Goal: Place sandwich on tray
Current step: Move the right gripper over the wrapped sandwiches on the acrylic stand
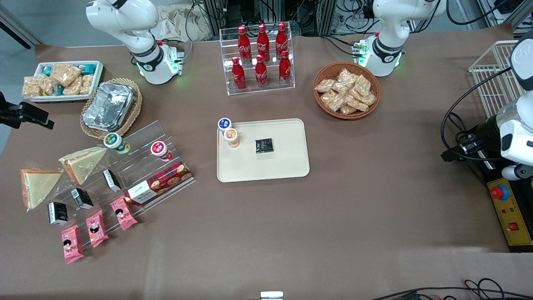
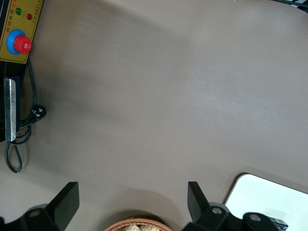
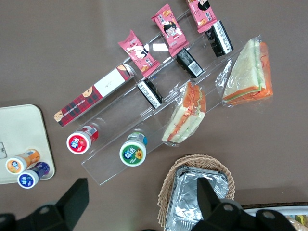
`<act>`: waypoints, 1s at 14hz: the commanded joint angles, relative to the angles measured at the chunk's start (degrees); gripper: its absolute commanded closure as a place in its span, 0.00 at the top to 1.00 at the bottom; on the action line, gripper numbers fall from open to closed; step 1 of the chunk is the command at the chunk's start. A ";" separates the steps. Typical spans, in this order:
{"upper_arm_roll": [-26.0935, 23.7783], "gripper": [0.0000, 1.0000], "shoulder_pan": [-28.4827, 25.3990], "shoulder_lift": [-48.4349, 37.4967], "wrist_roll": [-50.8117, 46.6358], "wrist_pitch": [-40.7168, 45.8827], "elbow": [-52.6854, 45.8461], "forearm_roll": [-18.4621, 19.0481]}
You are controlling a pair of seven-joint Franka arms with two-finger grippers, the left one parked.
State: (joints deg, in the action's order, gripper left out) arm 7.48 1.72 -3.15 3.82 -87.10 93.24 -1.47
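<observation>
The sandwich (image 1: 39, 187) lay flat on the desk (image 1: 333, 216) at the working arm's end, just beside a second wedge (image 1: 83, 162) propped against a clear stepped stand (image 1: 141, 166). The hand (image 3: 139, 202) hung above the foil pan (image 3: 195, 197), fingers spread wide and empty. The tray (image 1: 283, 162) sat mid-desk, well apart from the sandwich, carrying two cups and a black packet.

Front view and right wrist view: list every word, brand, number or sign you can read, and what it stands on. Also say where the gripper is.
"Coca-Cola" script: red bottles in the clear rack.
Cookie box: white label with script, too small to read.
Cup lids, pink packets, black boxes: print too blurred to read.
Sandwich, tray: no text.
Gripper: above the foil pan, jaws open.
</observation>
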 commanded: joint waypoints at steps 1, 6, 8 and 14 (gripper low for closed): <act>0.34 0.99 -0.23 -0.02 0.66 -0.44 -0.16 -1.52; 0.26 0.99 0.03 0.07 0.04 -0.53 -0.34 -1.60; 0.52 0.99 0.30 0.07 0.04 -1.75 -0.34 -1.43; 2.19 0.99 5.21 1.65 0.75 -6.50 -0.34 -1.25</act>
State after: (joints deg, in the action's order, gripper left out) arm 9.54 5.76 -2.53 4.02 -92.15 93.22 -1.50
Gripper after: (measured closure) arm 0.004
